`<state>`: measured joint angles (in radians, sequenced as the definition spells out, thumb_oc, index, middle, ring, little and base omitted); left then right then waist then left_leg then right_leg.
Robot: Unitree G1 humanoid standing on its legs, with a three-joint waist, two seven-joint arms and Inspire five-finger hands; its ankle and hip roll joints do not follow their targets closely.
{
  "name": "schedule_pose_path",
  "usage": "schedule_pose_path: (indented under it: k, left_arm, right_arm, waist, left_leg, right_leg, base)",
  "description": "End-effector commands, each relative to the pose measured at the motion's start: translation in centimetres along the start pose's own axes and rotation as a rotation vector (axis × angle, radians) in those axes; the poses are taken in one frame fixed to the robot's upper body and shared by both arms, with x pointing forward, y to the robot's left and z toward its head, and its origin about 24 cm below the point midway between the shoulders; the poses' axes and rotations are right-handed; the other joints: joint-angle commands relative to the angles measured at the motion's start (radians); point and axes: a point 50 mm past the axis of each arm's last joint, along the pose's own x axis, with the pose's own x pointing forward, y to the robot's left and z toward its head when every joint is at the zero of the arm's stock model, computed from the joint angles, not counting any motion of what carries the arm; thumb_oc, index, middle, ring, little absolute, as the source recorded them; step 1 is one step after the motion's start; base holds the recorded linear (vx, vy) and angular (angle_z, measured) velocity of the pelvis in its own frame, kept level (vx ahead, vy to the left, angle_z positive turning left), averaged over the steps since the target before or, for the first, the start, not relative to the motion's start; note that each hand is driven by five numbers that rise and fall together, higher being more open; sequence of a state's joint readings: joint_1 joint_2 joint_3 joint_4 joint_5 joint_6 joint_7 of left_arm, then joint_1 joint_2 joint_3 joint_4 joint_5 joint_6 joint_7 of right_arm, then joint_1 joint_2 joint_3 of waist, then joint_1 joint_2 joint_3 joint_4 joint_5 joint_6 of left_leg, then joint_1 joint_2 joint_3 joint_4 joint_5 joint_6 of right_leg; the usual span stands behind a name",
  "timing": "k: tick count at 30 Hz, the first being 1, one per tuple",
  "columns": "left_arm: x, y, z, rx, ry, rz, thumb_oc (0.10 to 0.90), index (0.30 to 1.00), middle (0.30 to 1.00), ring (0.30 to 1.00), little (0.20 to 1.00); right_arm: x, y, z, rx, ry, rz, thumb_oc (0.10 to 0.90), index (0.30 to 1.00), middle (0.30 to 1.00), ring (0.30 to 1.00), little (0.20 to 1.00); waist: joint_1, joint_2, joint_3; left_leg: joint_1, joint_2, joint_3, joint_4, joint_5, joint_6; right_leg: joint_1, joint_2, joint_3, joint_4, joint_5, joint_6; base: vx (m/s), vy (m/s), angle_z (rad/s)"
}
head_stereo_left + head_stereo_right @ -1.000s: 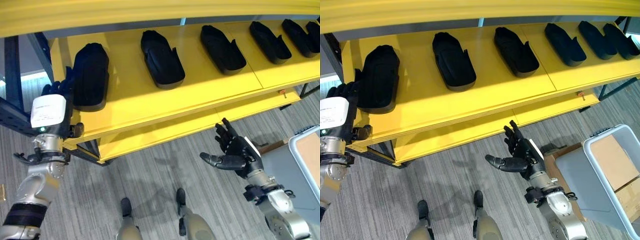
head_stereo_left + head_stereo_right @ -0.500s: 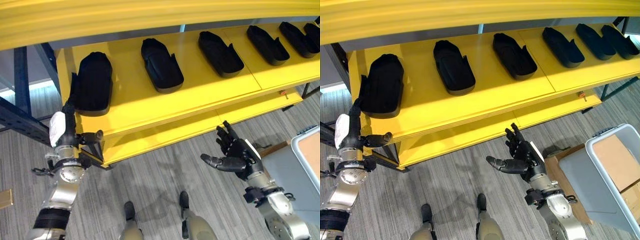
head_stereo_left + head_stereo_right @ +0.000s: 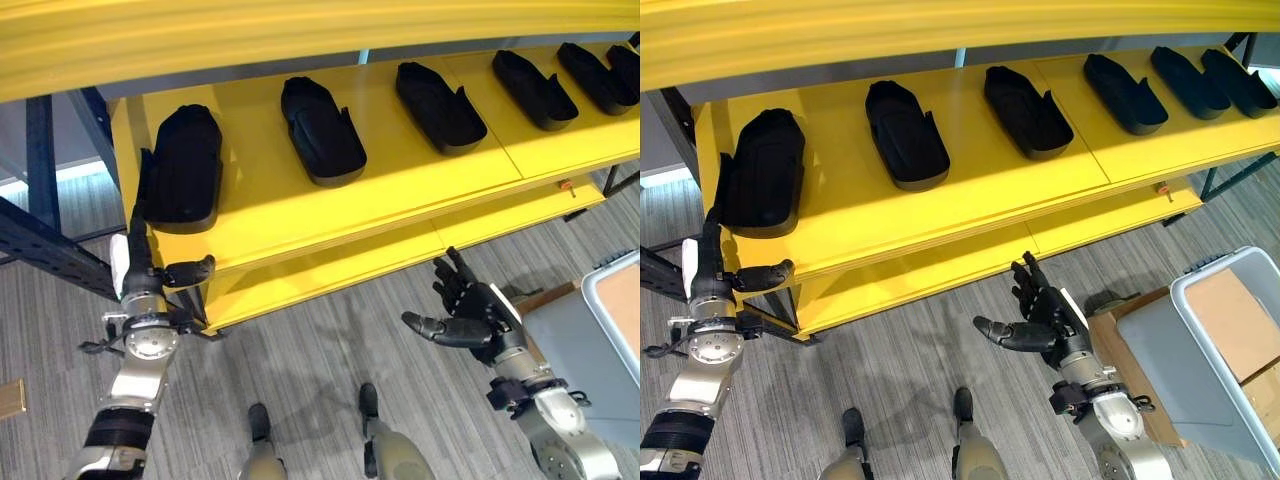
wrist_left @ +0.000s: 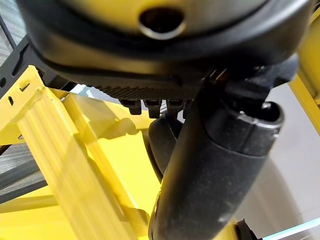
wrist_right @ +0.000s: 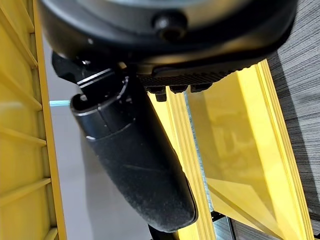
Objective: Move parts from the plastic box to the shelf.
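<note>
Parts: six black moulded pieces lie in a row on the yellow shelf [image 3: 400, 195], the leftmost part [image 3: 183, 165] nearest my left hand [image 3: 140, 275]. That hand stands at the shelf's front left corner, fingers straight, thumb out, holding nothing. My right hand [image 3: 470, 315] hangs over the floor, fingers spread, empty. I judge one placing done; next I must turn right to the plastic box [image 3: 1220, 345] and pick another piece.

no readable text, labels or numbers anywhere
</note>
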<state>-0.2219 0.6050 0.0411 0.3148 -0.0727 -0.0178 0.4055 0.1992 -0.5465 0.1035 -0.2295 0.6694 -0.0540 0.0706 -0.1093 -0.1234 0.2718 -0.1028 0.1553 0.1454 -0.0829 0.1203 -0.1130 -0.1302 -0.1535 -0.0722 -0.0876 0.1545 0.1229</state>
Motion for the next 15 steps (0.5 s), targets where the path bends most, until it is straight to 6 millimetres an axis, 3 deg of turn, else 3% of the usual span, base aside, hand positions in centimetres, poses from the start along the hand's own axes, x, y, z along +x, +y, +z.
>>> schedule_pose_path:
  k: [1,15]
  left_arm:
    - [2.8,2.5,5.0,-0.024,-0.217,0.125,0.9,1.0,1.0,1.0,1.0]
    - [2.1,1.2,5.6,0.005,-0.263,0.051,0.9,1.0,1.0,1.0,1.0]
  right_arm:
    - [0.7,-0.2,3.7,-0.009,-0.216,-0.002,0.9,1.0,1.0,1.0,1.0]
    - [0.9,-0.3,3.7,-0.013,-0.214,-0.009,0.9,1.0,1.0,1.0,1.0]
  waist:
    - [-0.012,-0.028,-0.027]
    - [-0.011,-0.019,-0.029]
  left_leg:
    - [0.12,-0.009,0.037,-0.004,-0.123,0.033]
    - [0.13,-0.009,0.038,-0.004,-0.128,0.035]
  right_leg:
    - [0.131,-0.061,-0.044,0.0,-0.098,0.05]
    - [0.14,-0.06,-0.042,0.001,-0.103,0.049]
  base:
    - [0.0,0.0,0.0]
    - [0.0,0.0,0.0]
